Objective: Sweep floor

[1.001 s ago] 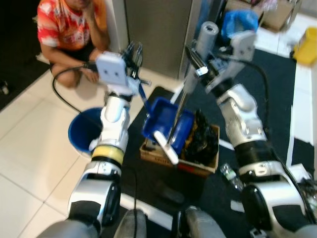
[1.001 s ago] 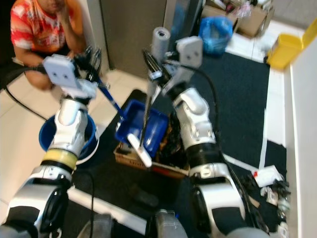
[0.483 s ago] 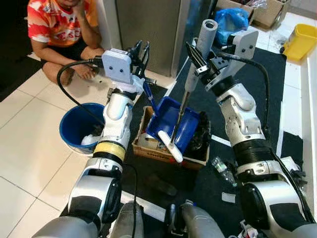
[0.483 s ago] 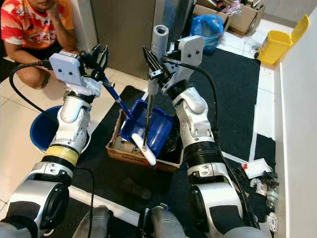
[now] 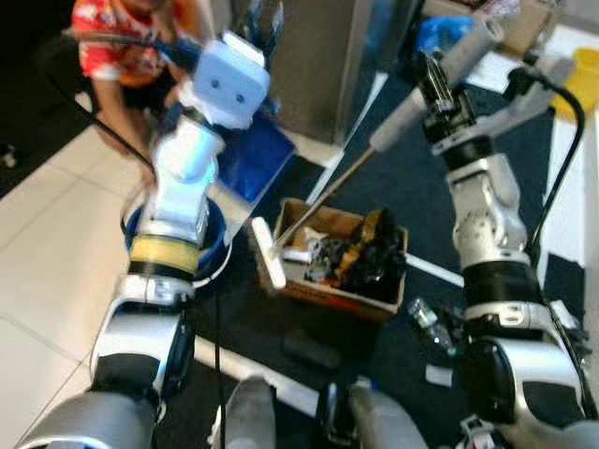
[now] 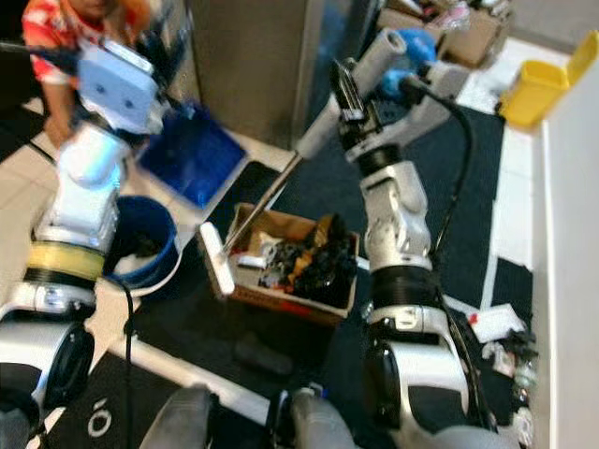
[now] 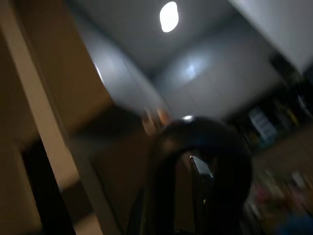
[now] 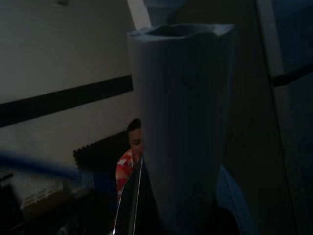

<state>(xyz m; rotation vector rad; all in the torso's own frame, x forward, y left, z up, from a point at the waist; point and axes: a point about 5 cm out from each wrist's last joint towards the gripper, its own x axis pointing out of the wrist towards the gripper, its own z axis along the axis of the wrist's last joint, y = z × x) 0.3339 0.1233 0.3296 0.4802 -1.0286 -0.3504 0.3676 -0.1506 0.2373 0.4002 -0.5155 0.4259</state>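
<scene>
You are at the emptying step, by the look of it: your left hand (image 6: 164, 42) is raised high over the bucket (image 6: 140, 245), closed on the handle of the blue dustpan (image 6: 195, 154), which hangs tilted above and just beyond the bucket's rim. The view is blurred there, so you cannot tell whether anything is falling from the pan. Your right hand (image 5: 432, 82) grips the grey handle of the brush (image 5: 426, 86) near its top; the thin shaft runs down and to your left, and the white brush head (image 5: 269, 254) sits at the near left corner of the cardboard box (image 5: 339, 290), touching or just beside its edge. The box holds dark clutter and stands on the black mat (image 5: 374, 201). A person (image 5: 117, 47) crouches near the bucket, close behind the raised pan. Next, you likely need to tip the pan further so its lip points into the bucket, keeping it clear of the person, then bring it low to the floor beside the brush head for another pass.
</scene>
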